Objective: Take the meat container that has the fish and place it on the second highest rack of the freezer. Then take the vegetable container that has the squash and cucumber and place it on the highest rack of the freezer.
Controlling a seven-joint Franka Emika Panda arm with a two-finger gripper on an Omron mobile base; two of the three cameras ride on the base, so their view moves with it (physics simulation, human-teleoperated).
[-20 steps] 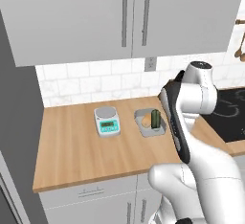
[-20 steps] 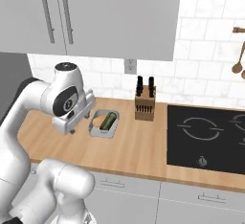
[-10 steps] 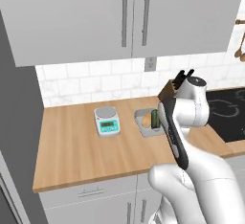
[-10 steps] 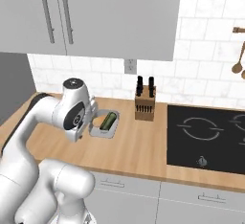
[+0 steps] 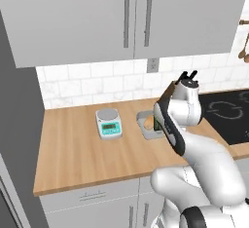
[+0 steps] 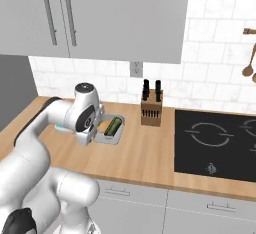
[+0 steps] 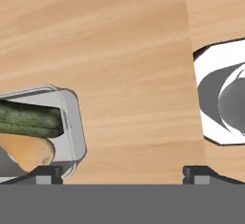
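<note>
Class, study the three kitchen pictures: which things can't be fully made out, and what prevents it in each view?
- Vegetable container: left base view, partly behind the arm.
- Squash: hand view, cut by the left edge and partly under the cucumber.
- Kitchen scale: right base view, nearly all behind the arm.
- Scale readout: too small to read.
</note>
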